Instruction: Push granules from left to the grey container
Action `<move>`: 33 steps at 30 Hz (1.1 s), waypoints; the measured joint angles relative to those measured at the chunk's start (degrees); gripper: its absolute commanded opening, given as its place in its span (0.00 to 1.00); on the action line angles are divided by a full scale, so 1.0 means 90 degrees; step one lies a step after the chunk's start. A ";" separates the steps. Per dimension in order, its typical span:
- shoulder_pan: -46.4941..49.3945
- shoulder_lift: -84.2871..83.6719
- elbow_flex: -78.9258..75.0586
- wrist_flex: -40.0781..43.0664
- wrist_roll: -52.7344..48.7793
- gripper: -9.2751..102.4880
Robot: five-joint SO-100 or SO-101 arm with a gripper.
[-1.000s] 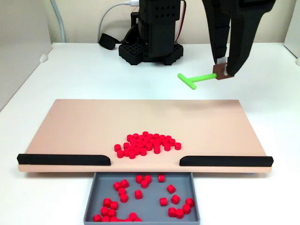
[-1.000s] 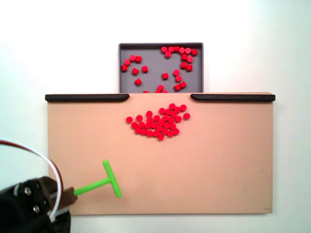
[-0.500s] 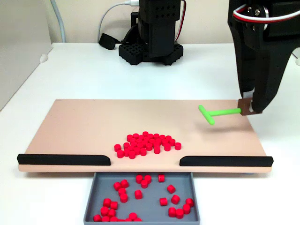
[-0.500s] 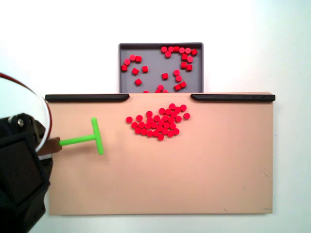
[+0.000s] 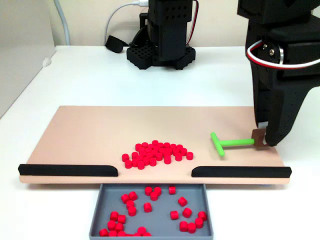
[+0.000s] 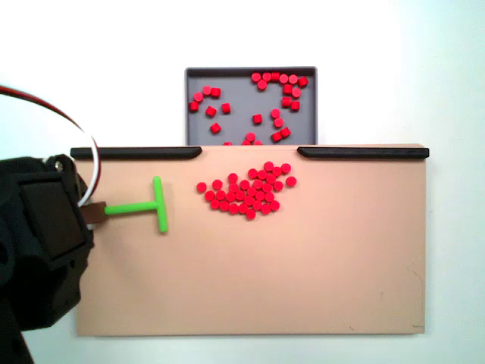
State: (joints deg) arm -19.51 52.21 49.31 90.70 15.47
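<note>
The hand (image 5: 263, 140) at the right of a fixed view, also seen at the left edge of the other fixed view (image 6: 89, 214), pinches the brown end of the green T-shaped stick (image 5: 229, 143), whose crossbar points toward the middle of the tan board (image 5: 90, 135). The stick lies low over the board, well apart from the granules (image 5: 156, 153). These sit in a loose heap at the centre of the board, just behind the gap between the two black strips (image 5: 68, 170). Beyond that gap, at the lower middle of the frame, the grey container (image 5: 98, 210) holds more scattered red pellets. The arm's black base (image 5: 162, 50) stands on the white table (image 5: 80, 80) at the upper centre.
</note>
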 measured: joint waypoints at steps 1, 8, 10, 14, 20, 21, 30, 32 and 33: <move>0.0010 -0.0029 0.0000 0.0000 0.0010 0.08; 0.0146 -0.0107 0.0000 0.0000 0.0010 0.08; 0.0186 -0.0107 0.0000 0.0000 0.0010 0.08; 0.0273 -0.0107 0.0000 0.0000 0.0000 0.08; 0.0469 -0.0166 0.0000 0.0000 -0.0166 0.08; 0.0498 -0.0166 0.0000 0.0000 -0.0244 0.08; 0.0684 -0.0166 0.0000 0.0000 -0.0703 0.08; 0.0703 -0.0166 0.0000 0.0000 -0.0840 0.08; 0.0713 -0.0166 0.0000 0.0000 -0.0898 0.08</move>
State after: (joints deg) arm -13.10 50.71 49.31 90.70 7.38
